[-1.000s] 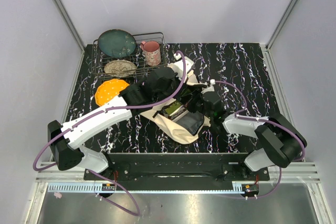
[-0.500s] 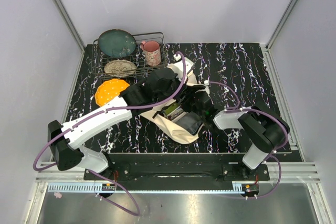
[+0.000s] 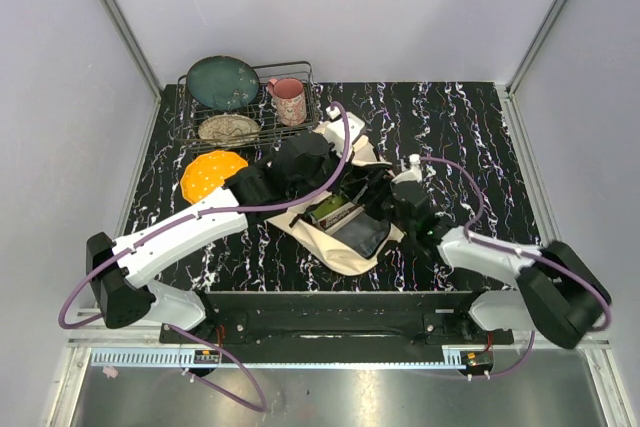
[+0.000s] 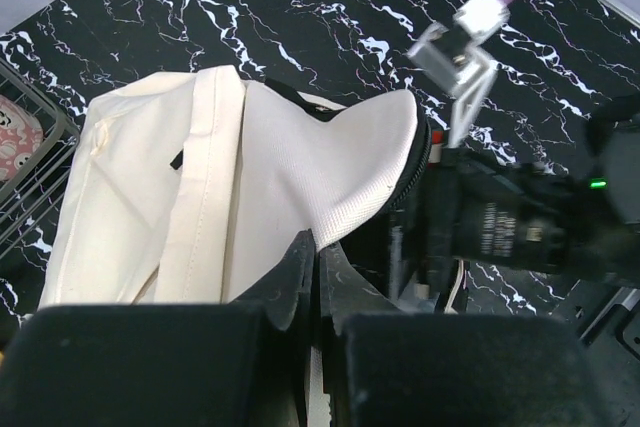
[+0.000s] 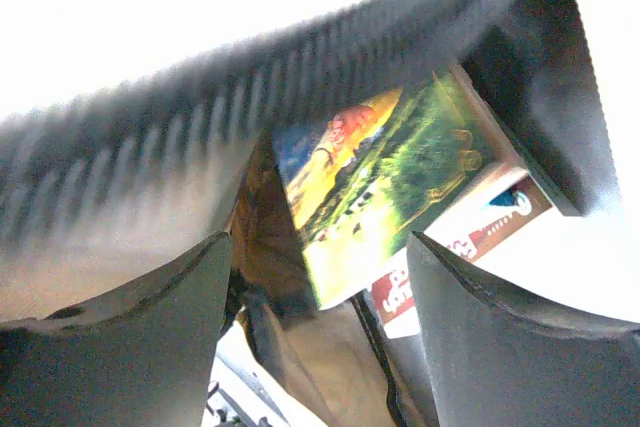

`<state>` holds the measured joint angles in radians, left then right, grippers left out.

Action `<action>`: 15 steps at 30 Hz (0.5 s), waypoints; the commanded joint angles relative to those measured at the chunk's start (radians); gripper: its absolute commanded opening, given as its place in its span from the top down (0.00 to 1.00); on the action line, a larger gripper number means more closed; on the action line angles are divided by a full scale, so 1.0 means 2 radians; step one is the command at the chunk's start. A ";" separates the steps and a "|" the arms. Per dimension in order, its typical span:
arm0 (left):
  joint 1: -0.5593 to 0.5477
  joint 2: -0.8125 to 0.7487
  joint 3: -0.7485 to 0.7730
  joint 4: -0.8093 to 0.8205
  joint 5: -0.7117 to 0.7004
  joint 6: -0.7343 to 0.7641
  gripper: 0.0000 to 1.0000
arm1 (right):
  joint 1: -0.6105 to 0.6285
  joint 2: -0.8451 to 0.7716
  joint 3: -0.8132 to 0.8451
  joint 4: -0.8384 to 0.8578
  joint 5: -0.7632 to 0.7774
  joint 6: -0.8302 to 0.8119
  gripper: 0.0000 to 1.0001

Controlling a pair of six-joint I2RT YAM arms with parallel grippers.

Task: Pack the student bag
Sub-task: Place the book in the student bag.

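Black marble-look table (image 3: 470,127) w/ big soft cream canvas bag (image 3: 330,250) in the middle. L gripper (image 4: 318,255) pinched tight on bag's cloth edge. R gripper (image 5: 320,242) at bag's 3 o'clock, fingers wide apart, holding nothing. Bright picture book (image 5: 380,177) sits inside the bag.

1. Student bag (image 3: 335,247): in your top view, both arms cover its mouth and middle.
2. Left gripper (image 4: 316,252): fingers cut off by the bottom edge of your left wrist view; from above, hidden under its own wrist.
3. Right gripper (image 5: 315,247): from above, lost in the bag's mouth.
4. Zip edge (image 5: 250,87): blurred; beyond it, only glare.
5. Two books (image 5: 390,177): lower one half hidden, lettering unreadable.
6. Rack (image 4: 62,125), pink mug (image 4: 12,137): cut by the left edge.
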<state>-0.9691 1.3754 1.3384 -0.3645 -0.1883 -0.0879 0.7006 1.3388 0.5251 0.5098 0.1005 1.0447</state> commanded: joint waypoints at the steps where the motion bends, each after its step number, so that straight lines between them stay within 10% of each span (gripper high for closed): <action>1: -0.004 -0.022 0.007 0.060 -0.006 -0.006 1.00 | 0.005 -0.093 -0.025 -0.082 0.026 -0.046 0.24; 7: 0.001 -0.020 0.002 0.058 -0.008 -0.013 1.00 | 0.006 -0.276 -0.032 -0.255 0.088 -0.084 0.23; 8: 0.001 -0.020 0.000 0.057 -0.007 -0.015 0.92 | 0.006 -0.326 -0.031 -0.291 0.127 -0.088 0.23; 11: 0.003 -0.024 -0.007 0.054 0.005 -0.019 0.30 | 0.005 -0.411 -0.023 -0.391 0.222 -0.087 0.19; 15: 0.004 -0.062 -0.041 0.081 0.030 -0.043 0.01 | 0.005 -0.454 -0.008 -0.444 0.303 -0.110 0.08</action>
<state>-0.9668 1.3529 1.3048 -0.3161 -0.1757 -0.1234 0.7059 0.4797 0.4610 -0.1783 0.4480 0.8940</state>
